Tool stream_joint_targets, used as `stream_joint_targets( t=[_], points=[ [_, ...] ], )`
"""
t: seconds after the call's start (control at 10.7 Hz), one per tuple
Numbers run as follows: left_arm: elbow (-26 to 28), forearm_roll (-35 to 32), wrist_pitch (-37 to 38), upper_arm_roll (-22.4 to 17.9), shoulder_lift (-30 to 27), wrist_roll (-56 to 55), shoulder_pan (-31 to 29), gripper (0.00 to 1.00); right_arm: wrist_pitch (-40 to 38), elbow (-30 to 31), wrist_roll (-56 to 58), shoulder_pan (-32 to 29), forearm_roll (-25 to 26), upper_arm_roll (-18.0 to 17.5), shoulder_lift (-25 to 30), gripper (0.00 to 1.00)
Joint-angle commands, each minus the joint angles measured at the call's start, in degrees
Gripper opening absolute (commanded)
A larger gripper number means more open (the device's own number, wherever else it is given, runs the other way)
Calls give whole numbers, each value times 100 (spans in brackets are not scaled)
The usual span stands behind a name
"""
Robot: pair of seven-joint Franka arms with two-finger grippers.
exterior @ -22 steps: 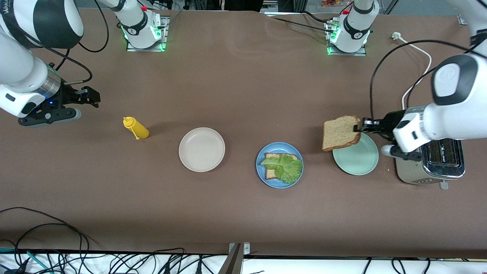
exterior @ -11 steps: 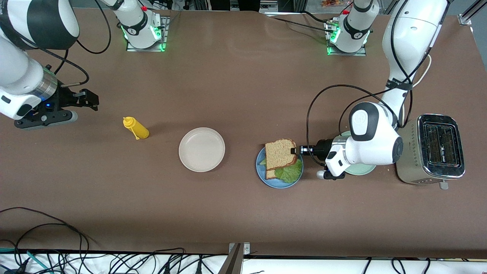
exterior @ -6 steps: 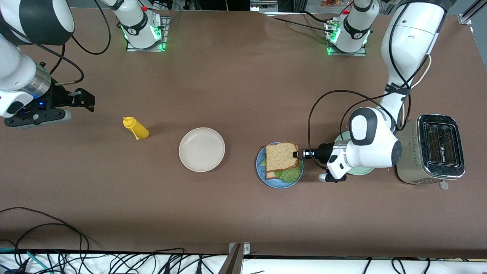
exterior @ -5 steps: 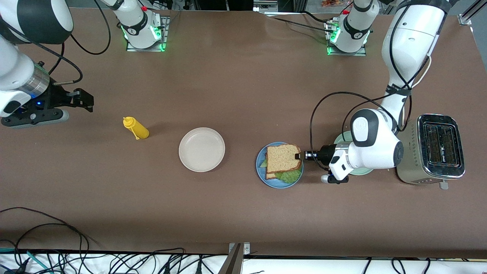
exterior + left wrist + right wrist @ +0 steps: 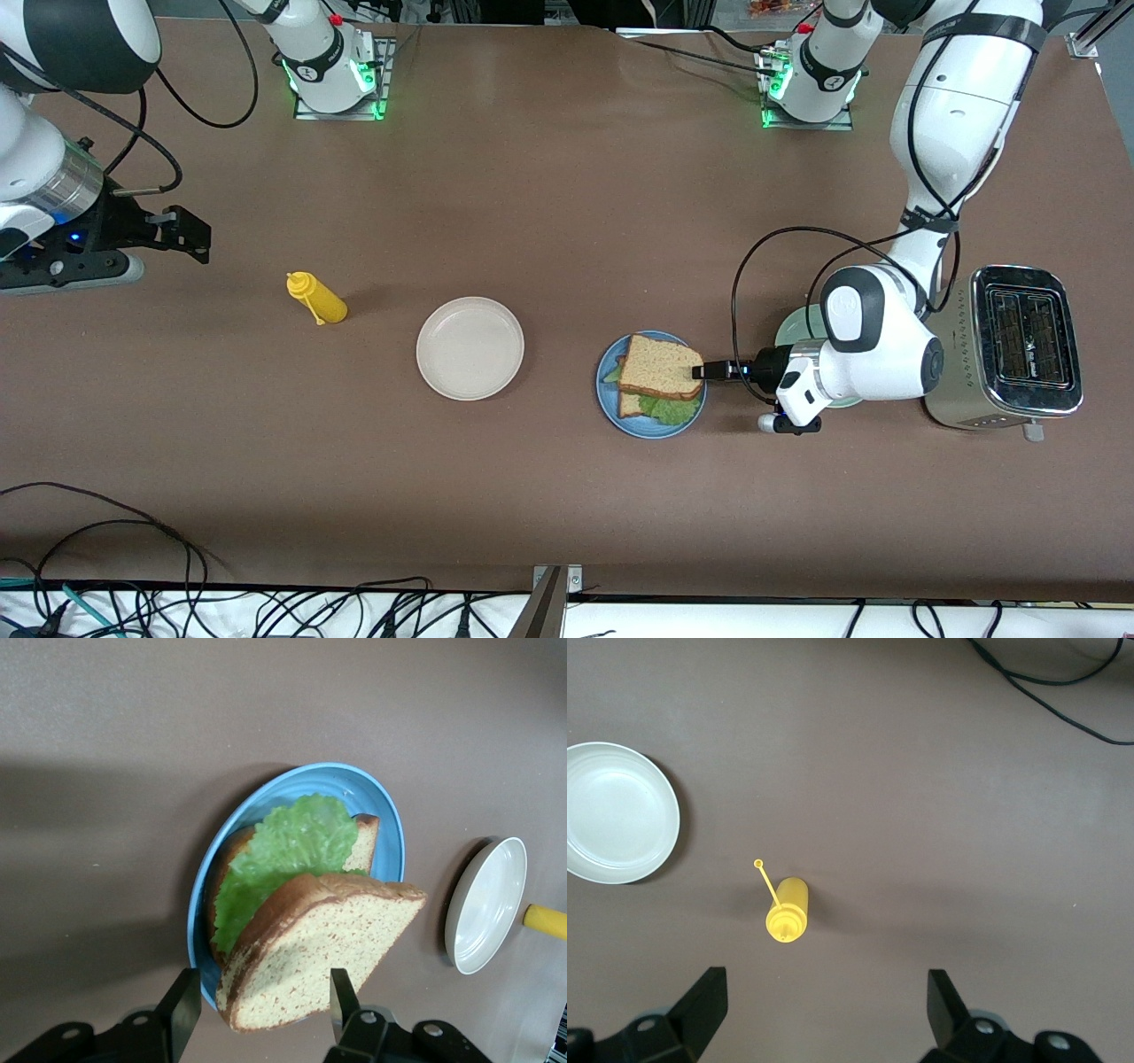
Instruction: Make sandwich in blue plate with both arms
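Brown worktop [image 5: 549,221], sandwich [image 5: 657,372] on blue plate [image 5: 651,426]. Left wrist view only: top slice [image 5: 310,948] tilted, left gripper [image 5: 262,999] spread, not pinching. Right gripper [image 5: 824,1001] wide apart over yellow bottle [image 5: 317,299]. Nearby: white plate [image 5: 470,348], toaster [image 5: 1019,347].

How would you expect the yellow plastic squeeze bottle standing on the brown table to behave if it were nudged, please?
The yellow plastic squeeze bottle stands upright, so it would probably tip over or slide rather than roll. It looks small, so likely light. Its thin loose-looking cap strap might flop or snag against open fingers.
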State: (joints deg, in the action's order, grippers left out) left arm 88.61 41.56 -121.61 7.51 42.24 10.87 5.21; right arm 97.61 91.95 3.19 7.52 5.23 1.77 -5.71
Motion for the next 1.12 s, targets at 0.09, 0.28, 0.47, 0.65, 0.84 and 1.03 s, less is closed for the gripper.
stream_joint_targets(
  t=[0.09,0.28,0.47,0.65,0.84,1.03],
  points=[
    [-116,168,-21,5,22,188,-89,68,-84,-168,-179,-119,-75,-63,-149,100],
    [-64,-15,93,-4,-232,170,-309,100,-76,-177,-187,-102,-65,-63,-237,100],
    [-54,-629,286,-12,-505,337,-397,100,-67,-186,-196,-128,-83,16,-185,100],
    [-54,-920,732,-21,-733,337,-617,100,-85,-203,-205,-128,-240,217,-176,100],
    [-19,-1193,1172,-30,-1049,337,-828,100,-102,-386,-170,-119,-610,437,-158,100],
    [-10,-1875,1507,-65,-1409,293,-986,100,-120,-405,-178,-119,-611,473,-149,100]
  ],
)
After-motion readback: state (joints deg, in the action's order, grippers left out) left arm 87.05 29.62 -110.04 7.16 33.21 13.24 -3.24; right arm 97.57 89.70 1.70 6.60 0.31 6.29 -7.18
